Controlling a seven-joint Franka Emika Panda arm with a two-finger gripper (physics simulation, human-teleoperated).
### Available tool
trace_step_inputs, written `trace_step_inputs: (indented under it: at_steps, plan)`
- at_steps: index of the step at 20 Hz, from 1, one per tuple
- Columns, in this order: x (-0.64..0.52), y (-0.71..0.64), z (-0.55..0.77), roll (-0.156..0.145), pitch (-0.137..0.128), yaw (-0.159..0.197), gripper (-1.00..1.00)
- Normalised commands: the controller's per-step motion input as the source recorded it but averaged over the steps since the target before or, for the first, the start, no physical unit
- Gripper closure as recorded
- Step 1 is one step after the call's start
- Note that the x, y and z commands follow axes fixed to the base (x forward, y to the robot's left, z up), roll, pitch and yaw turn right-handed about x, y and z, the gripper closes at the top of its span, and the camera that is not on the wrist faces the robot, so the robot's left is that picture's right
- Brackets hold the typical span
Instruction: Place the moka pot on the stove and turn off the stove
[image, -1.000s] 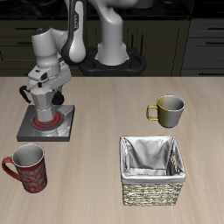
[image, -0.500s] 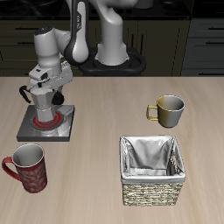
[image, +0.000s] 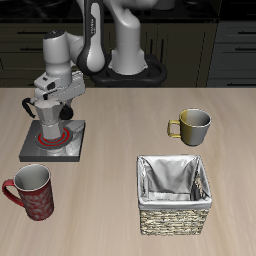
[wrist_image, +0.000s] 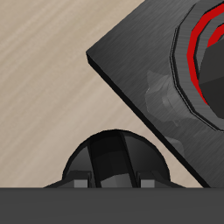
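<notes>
Moka pot upright on stove, coil glowing red; gripper behind it, at the stove knob. Stove knob visible in wrist view only; finger state indeterminable.

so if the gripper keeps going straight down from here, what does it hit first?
Probably the stove knob. The gripper is at the stove knob, behind the moka pot; only its fingertips are visible, so depth is uncertain.

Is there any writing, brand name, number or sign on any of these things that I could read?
None: no readable words, labels, brands, numbers or signs show in either view.
moka pot: plain metal, no marking.
stove: dark plate, red coil, no lettering.
red mug: only a mottled pattern.
olive-metal mug: blank.
woven basket: blank.
robot arm: no logo can be made out.
</notes>
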Motion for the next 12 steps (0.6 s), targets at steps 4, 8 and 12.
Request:
trace_step_inputs:
  at_steps: [4, 8, 12]
  plan:
    - [0.00, -0.05, 0.04, -0.022, -0.018, -0.039, 1.00]
    - [-0.02, -0.07, 0.07, -0.037, -0.024, -0.061, 1.00]
    - [0.01, -0.09, 0.07, -0.044, -0.013, -0.098, 1.00]
